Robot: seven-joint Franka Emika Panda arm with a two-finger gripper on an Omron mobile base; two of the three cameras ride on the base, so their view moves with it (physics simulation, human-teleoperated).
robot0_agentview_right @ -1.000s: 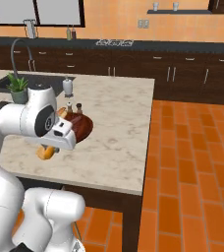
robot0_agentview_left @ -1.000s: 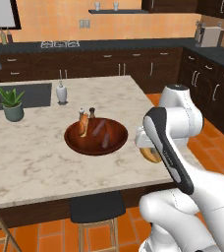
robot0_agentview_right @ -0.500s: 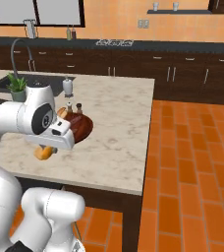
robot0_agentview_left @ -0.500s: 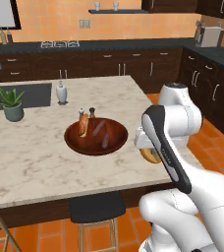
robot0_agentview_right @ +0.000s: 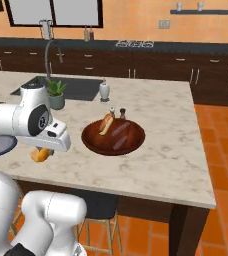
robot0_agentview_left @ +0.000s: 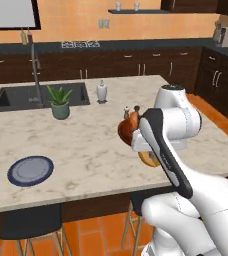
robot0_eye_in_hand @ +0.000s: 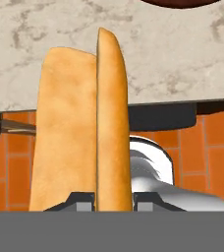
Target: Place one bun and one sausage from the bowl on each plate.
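My gripper (robot0_agentview_right: 42,151) is shut on an orange-yellow bun (robot0_eye_in_hand: 82,133), held over the counter's near edge; the same bun (robot0_agentview_left: 148,159) peeks out beside the forearm. The reddish-brown wooden bowl (robot0_agentview_right: 95,142) sits on the marble island to the gripper's right. It holds another bun (robot0_agentview_right: 106,123) and two dark sausages (robot0_agentview_right: 121,129), and its rim (robot0_agentview_left: 123,131) is partly hidden behind my arm. A dark blue plate (robot0_agentview_left: 30,170) with a greyer centre lies bare near the island's front left.
Two small shakers (robot0_agentview_right: 117,112) stand just behind the bowl. A potted plant (robot0_agentview_left: 60,102), a white dispenser (robot0_agentview_left: 101,92) and the sink (robot0_agentview_left: 21,97) with its faucet are farther back. Stools (robot0_agentview_left: 33,222) stand under the counter's front edge.
The whole picture has shifted: the base has moved left along the island, bringing the blue plate into the left base view. The bun stays gripped.
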